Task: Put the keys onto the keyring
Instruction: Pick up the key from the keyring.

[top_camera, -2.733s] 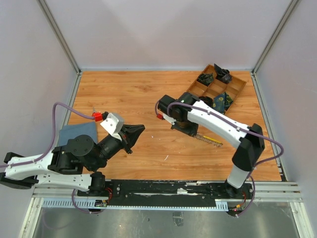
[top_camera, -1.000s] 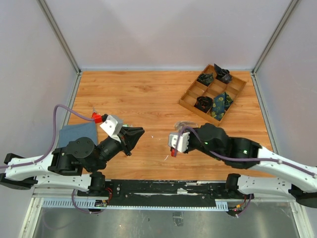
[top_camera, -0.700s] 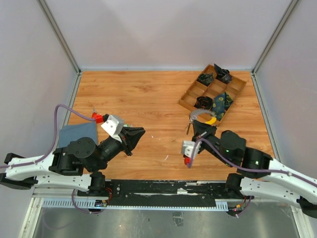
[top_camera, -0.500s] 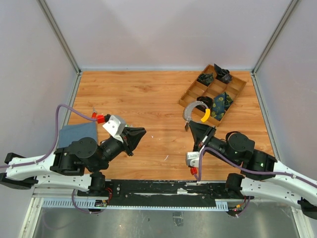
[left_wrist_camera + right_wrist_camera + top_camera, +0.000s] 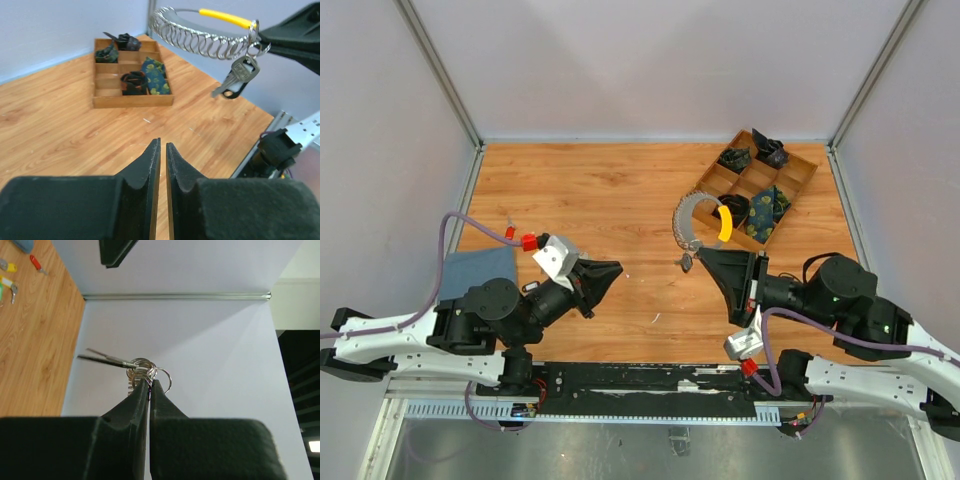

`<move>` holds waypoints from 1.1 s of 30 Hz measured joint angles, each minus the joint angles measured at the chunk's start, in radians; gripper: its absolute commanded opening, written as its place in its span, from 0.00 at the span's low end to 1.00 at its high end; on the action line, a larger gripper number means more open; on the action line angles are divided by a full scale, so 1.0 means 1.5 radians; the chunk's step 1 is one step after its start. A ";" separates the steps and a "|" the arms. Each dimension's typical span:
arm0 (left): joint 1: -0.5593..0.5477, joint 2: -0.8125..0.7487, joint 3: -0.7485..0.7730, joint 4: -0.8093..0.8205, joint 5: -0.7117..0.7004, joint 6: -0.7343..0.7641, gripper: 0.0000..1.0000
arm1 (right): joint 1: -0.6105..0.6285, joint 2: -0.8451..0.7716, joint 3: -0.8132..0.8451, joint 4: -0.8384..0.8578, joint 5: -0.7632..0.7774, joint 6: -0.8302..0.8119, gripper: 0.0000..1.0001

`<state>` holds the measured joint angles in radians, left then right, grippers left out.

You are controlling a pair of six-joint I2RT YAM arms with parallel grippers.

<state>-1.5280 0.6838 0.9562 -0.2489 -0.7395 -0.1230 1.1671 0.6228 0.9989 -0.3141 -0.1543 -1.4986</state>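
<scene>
Swinging keyring [image 5: 200, 42] up off table [image 5: 620, 190]: right pincer [image 5: 149, 382] clamped on it, now aloft facing left pincer [image 5: 163, 145], slit-narrow, seemingly empty. Two keys hang; rest need threading.

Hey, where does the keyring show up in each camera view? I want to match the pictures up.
Top external: keyring right of centre, just left of the wooden tray.
Left wrist: upper right, held up in the air.
Right wrist: centre, seen edge-on.
Shared landmark: the right tool, pinching the ring in all three.
</scene>
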 measured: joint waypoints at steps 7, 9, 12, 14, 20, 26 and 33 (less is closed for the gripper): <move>0.000 0.011 -0.028 0.047 0.073 0.018 0.30 | 0.000 0.015 0.039 -0.027 -0.057 -0.004 0.01; 0.000 0.024 -0.029 0.064 0.093 0.026 0.32 | 0.000 0.020 0.043 -0.034 -0.071 -0.004 0.01; 0.000 0.047 -0.029 0.091 0.121 0.039 0.35 | 0.000 0.026 0.051 -0.039 -0.086 -0.004 0.01; 0.000 0.064 -0.029 0.109 0.139 0.048 0.37 | 0.000 0.030 0.058 -0.039 -0.095 -0.004 0.01; 0.000 0.081 -0.037 0.154 0.173 0.067 0.49 | 0.000 0.035 0.064 -0.038 -0.107 -0.004 0.01; 0.000 0.085 -0.045 0.212 0.183 0.082 0.61 | 0.000 0.046 0.060 0.001 -0.099 0.005 0.00; 0.000 0.119 -0.049 0.265 0.182 0.108 0.65 | 0.000 0.064 0.053 0.053 -0.075 0.025 0.01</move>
<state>-1.5284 0.8623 0.8822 0.1482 -0.4660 0.0383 1.1675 0.7193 1.0786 -0.2352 -0.2661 -1.4612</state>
